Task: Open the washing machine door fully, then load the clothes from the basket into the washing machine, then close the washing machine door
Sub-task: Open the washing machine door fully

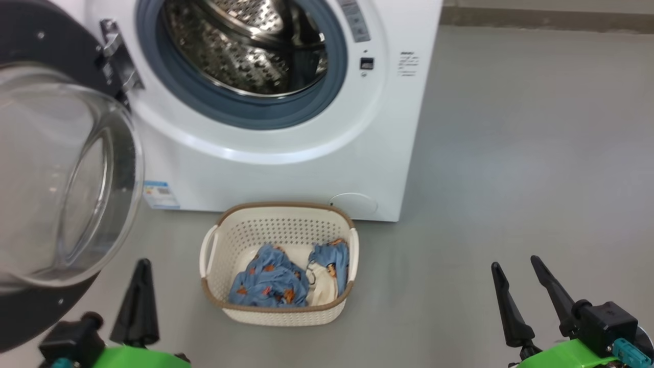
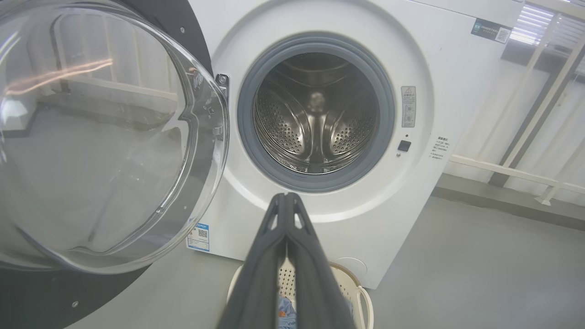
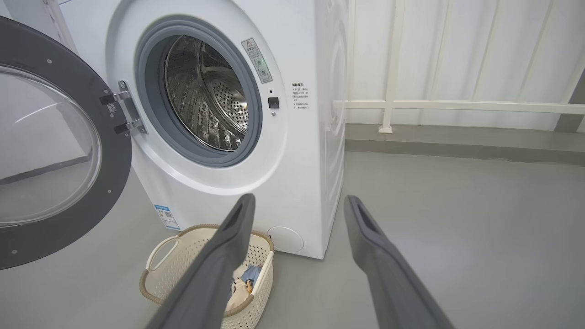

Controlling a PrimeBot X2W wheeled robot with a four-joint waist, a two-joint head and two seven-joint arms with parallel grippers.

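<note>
The washing machine (image 1: 286, 168) is white with a grey-blue rubber ring (image 1: 245, 113); its door (image 1: 56, 179) is glossy black around clear glass. The basket (image 1: 278, 230) is cream (brown rim); the clothes (image 1: 268, 283) are light-blue with orange-brown figures.

Washing machine (image 1: 306, 168): white front-loader before me, grey-blue ring, perforated steel drum exposed. Washing machine door (image 1: 56, 174): round black frame, bulging clear window, swung wide open at my left. Basket (image 1: 286, 206): cream, perforated, brown rim, on the floor (image 1: 511, 179) just before the machine. Clothes (image 1: 271, 281): blue printed fabric with a cream-white part, crumpled inside the basket.
</note>
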